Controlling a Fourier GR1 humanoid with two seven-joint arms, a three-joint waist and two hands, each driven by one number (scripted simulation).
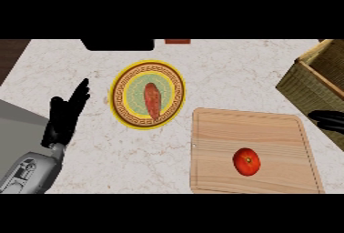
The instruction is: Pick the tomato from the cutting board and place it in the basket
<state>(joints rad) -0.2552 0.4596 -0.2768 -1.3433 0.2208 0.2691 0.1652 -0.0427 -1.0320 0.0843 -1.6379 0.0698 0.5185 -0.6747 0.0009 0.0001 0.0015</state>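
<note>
A red tomato (246,161) lies on the wooden cutting board (222,132) at the lower right of the counter. The woven basket (302,77) stands at the right edge, above the board. Only a small part of my right hand (327,121) shows at the right edge, between the basket and the board, well apart from the tomato. My left hand (66,116) is at the left with its fingers straight and pointing up, resting and holding nothing.
A yellow patterned plate (123,79) with a long reddish sweet potato (152,100) on it sits left of the board. A black object (118,44) and a small red-brown one (177,41) lie at the counter's far edge.
</note>
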